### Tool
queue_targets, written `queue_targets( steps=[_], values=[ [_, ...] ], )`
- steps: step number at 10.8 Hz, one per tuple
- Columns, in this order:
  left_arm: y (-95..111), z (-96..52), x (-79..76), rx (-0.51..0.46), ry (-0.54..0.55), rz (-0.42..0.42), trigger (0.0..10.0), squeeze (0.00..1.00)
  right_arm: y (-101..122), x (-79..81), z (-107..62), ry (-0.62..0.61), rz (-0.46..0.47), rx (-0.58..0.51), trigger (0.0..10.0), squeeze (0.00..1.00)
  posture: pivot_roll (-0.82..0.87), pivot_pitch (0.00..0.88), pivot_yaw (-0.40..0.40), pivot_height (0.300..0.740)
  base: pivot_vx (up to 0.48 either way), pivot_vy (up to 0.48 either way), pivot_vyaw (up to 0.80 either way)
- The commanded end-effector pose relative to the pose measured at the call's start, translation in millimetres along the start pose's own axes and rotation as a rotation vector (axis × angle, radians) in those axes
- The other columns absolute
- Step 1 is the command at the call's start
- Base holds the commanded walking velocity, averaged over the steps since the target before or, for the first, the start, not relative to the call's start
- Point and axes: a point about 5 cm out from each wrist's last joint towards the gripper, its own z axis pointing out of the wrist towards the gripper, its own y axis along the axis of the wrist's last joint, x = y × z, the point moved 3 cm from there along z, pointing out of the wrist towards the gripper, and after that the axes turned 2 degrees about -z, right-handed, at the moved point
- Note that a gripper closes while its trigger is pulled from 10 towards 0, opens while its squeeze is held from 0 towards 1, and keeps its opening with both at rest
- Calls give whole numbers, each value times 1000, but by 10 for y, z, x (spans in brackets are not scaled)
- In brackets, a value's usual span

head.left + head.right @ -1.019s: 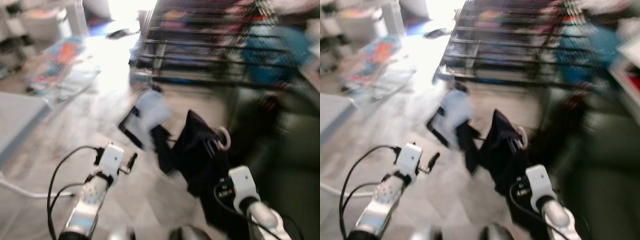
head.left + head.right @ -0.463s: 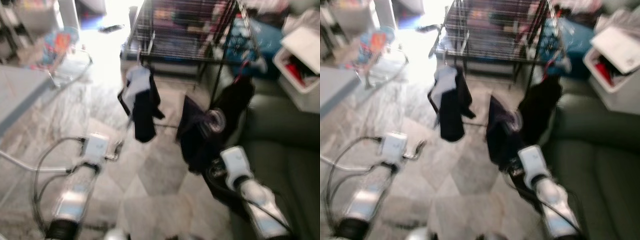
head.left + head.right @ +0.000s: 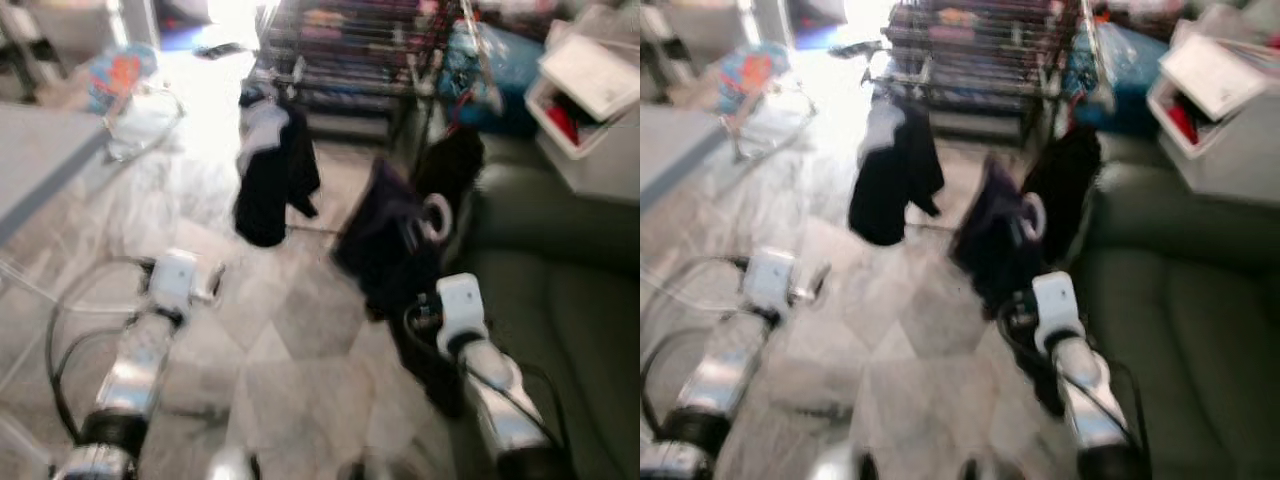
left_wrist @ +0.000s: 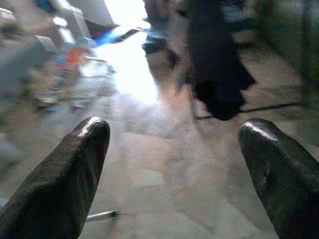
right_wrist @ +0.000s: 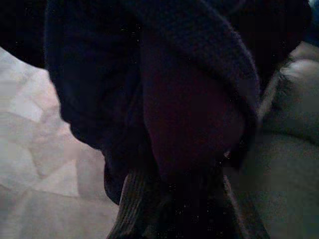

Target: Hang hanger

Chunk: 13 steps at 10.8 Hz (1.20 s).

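Observation:
My right gripper (image 3: 428, 262) is raised at centre right, shut on a hanger whose white hook (image 3: 437, 214) sticks up above a dark garment (image 3: 385, 235) draped on it. In the right wrist view that dark cloth (image 5: 149, 99) hangs between the fingers. A black wire drying rack (image 3: 350, 45) stands ahead at the top of the view. A dark garment with a pale top (image 3: 270, 175) hangs from the rack's left side, and another dark one (image 3: 452, 165) hangs at its right. My left gripper (image 4: 174, 129) is open and holds nothing, low over the tiled floor (image 3: 300, 330).
A dark green sofa (image 3: 560, 260) runs along the right, close to my right arm. A white box (image 3: 585, 95) with red contents sits behind it. A colourful baby bouncer (image 3: 125, 85) and a grey surface (image 3: 40, 170) lie to the left. The views are blurred.
The whole picture has shifted, so the camera moved; the rack and its hanging clothes now sit more squarely ahead. My right gripper still carries the hanger and garment.

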Motion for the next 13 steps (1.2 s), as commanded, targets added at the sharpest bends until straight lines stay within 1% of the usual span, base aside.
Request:
queue_targets(
  steps=[1,2,3,4,5,6,7,8,9,10,11,12,13],
  values=[
    [-61,5,-22,18,-8,29,10000,0,196,-100,56,-39,10,-91,10000,0,-8,0,-48,740,0,0,0],
    [-51,43,-10,19,-24,30,10000,0,218,-112,98,-48,46,-95,10000,0,4,0,-73,740,0,0,0],
    [-97,67,-41,39,-59,22,10000,0,294,-6,155,5,10,-120,10000,0,14,0,-92,740,0,0,800],
    [-97,71,-99,25,-97,17,10000,0,316,79,195,31,13,-124,10000,0,17,0,-97,740,0,0,800],
    [-73,89,-107,19,-70,47,10000,0,346,126,209,40,13,-133,10000,0,16,0,-98,740,0,0,800],
    [-31,85,-120,-11,-60,19,10000,0,387,177,195,55,19,-154,10000,0,3,0,-93,740,0,0,800],
    [-65,43,-146,-20,-46,17,10000,0,362,234,148,84,16,-157,10000,0,-2,0,-100,740,0,0,800],
    [-156,-9,-193,-3,-53,7,10000,0,247,292,66,114,19,-135,10000,0,-13,0,-95,740,0,0,800],
    [-149,-5,-185,-10,-40,19,10000,0,275,285,66,111,38,-148,10000,0,-18,0,-84,740,0,0,800],
    [-74,21,-178,-41,-17,28,10000,0,349,270,96,112,45,-172,10000,0,-12,0,-77,740,0,0,800],
    [16,36,-220,-79,-15,26,10000,0,381,275,125,116,41,-179,10000,0,-5,0,-81,740,0,0,800],
    [59,21,-259,-97,-16,2,10000,0,459,334,137,145,31,-204,10000,0,-10,0,-83,740,0,0,800],
    [58,1,-285,-102,-19,-5,10000,0,478,352,131,154,37,-210,10000,0,-9,0,-82,740,0,0,800]
  ],
)
